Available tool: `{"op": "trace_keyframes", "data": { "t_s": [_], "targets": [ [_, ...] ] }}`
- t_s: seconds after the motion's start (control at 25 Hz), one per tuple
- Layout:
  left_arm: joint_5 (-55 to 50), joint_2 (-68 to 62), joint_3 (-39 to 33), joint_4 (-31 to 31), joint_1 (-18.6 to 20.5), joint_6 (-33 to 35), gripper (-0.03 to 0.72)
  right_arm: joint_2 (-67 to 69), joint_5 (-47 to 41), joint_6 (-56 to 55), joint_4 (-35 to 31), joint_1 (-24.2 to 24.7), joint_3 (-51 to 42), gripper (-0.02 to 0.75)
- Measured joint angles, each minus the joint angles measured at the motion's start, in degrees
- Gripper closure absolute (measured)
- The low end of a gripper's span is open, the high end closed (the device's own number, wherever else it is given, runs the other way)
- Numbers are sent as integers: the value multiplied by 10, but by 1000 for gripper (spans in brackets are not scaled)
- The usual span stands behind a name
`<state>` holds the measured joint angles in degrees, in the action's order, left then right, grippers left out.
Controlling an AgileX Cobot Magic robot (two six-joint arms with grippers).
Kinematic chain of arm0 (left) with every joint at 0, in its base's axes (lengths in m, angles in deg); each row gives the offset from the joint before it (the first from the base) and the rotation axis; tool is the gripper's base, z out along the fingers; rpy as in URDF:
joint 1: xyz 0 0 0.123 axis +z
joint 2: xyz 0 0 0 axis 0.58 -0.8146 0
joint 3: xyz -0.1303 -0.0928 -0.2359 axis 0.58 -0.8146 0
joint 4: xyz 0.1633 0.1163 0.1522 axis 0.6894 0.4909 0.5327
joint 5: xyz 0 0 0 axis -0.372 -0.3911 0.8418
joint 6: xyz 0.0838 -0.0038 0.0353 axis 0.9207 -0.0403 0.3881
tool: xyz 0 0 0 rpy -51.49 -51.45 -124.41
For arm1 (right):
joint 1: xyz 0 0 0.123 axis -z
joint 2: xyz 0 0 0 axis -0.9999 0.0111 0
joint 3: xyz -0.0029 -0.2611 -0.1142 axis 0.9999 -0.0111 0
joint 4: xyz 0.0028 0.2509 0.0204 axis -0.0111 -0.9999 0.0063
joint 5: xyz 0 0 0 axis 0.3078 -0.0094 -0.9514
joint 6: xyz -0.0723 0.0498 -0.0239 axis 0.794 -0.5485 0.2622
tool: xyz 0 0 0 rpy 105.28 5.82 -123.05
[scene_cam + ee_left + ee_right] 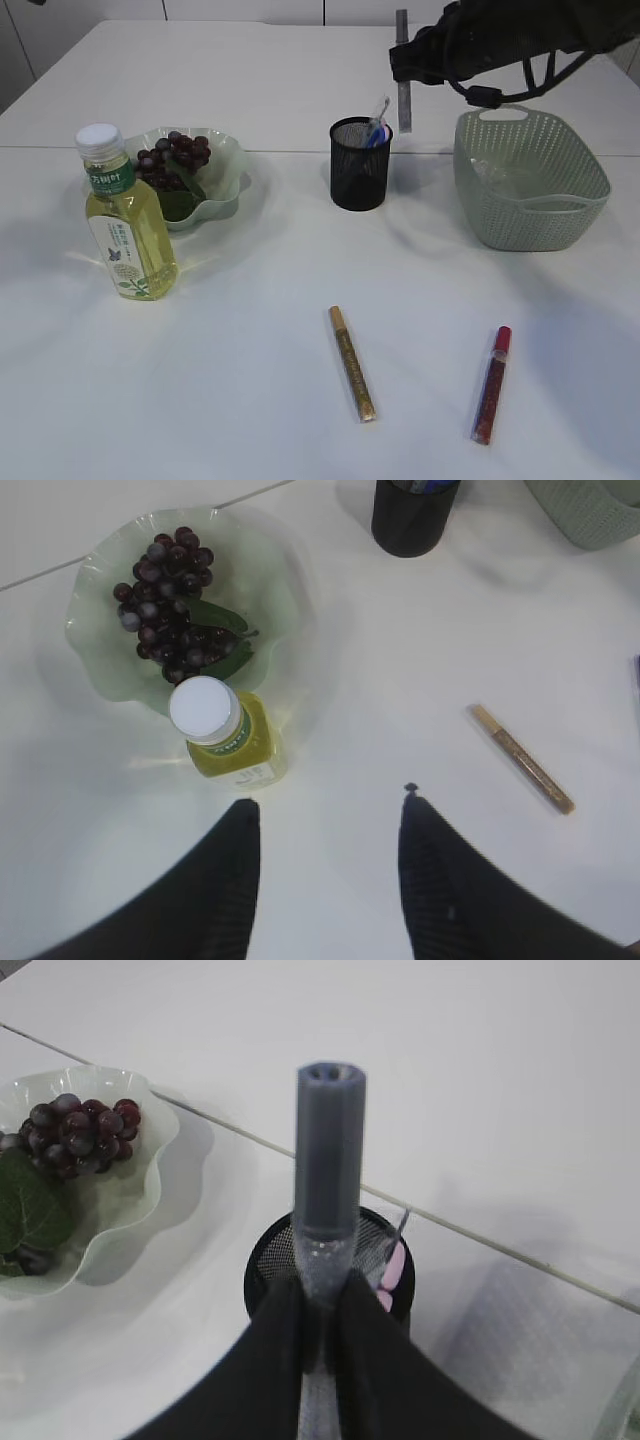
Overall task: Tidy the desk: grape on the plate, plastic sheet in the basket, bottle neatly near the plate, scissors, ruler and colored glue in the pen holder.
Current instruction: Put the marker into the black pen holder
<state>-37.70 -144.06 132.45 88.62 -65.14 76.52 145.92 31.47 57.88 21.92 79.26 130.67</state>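
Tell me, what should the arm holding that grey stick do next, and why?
Probably move it left over the pen holder, then lower it in and let go. The right gripper is shut on the grey glue stick, which hangs upright beside the pen holder, a little past its right edge in the exterior view. The small shift left first should help it clear the rim.

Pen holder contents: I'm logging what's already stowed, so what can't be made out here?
- Pen holder interior: exterior view shows only tips above the rim; mesh wall hides the rest.
- Right wrist view: the glue stick held in the right claw blocks the opening.
- Left wrist view: top edge cuts the holder off.
- Basket contents: unclear behind its wall.
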Motion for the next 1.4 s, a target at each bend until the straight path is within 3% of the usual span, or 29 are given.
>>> {"op": "trace_keyframes", "data": {
  "t_s": [0.4,0.72,1.4],
  "targets": [
    [0,0,0,0,0,0,358,57,54,37,-7,-50,85,664],
    [0,0,0,0,0,0,359,89,110,42,-37,-54,102,664],
    [0,0,0,1,0,0,374,125,140,52,-66,-57,106,659]
  ]
}}
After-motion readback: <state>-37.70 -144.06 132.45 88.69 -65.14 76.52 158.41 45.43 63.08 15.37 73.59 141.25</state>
